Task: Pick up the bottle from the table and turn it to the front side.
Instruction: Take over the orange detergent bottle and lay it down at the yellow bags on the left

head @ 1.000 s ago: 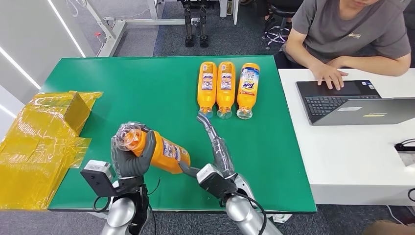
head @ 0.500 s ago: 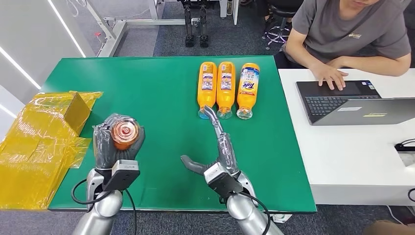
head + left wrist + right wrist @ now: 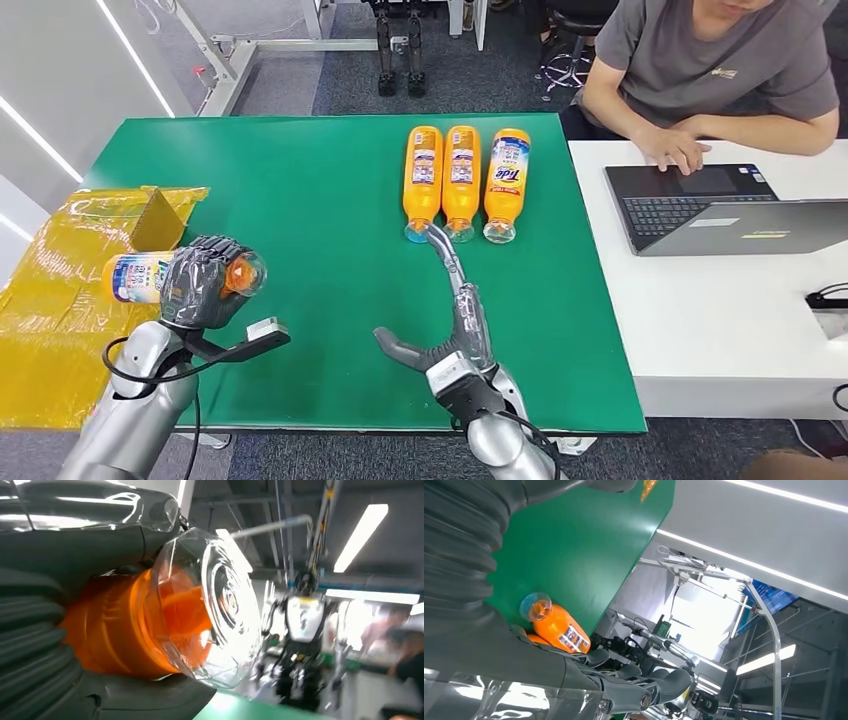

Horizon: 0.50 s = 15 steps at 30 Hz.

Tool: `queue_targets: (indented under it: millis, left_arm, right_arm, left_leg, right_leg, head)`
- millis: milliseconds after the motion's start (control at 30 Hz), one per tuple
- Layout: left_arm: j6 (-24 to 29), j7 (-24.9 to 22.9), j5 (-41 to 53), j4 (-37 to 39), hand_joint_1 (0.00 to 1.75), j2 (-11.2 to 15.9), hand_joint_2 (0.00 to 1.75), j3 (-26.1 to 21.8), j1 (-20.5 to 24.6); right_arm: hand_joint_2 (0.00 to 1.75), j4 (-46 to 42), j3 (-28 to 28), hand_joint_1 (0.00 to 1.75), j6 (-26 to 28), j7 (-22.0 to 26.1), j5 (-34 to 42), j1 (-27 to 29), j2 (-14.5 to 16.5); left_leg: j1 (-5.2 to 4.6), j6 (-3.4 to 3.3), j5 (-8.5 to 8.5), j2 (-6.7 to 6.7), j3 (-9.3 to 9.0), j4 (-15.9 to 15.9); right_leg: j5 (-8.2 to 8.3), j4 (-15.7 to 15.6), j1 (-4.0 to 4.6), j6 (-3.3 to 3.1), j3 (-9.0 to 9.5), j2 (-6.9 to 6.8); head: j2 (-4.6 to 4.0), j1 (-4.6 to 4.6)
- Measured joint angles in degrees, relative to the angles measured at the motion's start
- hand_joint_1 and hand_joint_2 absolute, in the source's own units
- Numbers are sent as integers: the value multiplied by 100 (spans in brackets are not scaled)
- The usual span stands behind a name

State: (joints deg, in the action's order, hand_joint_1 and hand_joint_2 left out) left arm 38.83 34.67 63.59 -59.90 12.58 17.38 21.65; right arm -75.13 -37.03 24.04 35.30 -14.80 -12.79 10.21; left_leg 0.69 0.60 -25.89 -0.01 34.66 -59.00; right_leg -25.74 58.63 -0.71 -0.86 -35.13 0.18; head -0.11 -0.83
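The left hand (image 3: 200,283) is gripping an orange plastic bottle with a clear cap (image 3: 150,276), its dark fingers wrapping around the neck end. The bottle is lying roughly level above the left edge of the green table (image 3: 300,190), its clear cap pointing toward the table's middle and its labelled base reaching out over the crinkled yellow plastic wrapping (image 3: 60,310) (the label is showing blue and white print). In the left wrist view the cap (image 3: 210,605) is sitting just past the grey thumb. The right hand (image 3: 440,300) is hovering over the table with nothing in it, fingers spread and stretching toward three more orange bottles (image 3: 465,180) lying side by side at the far edge. A person in a grey shirt (image 3: 700,50) is resting a hand on a dark laptop (image 3: 700,205) at the white table (image 3: 720,320) beside.
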Motion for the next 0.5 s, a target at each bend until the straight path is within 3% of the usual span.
queue_targets:
  millis: [233,500]
  left_arm:
    - [26,-231,613,1091,175,188,175,55,367]
    - [-13,-158,666,1738,175,330,175,118,459]
  right_arm:
    - [175,-84,5,0,-51,0,-12,10,0]
    - [175,-96,5,0,-207,-26,-22,-11,0]
  left_leg:
    - [0,1,0,5,1,0]
    - [0,1,0,6,3,2]
  right_leg:
    - [2,1,0,-2,-2,4]
    - [1,1,0,-2,-3,5]
  head:
    - [0,-1]
    - [0,-1]
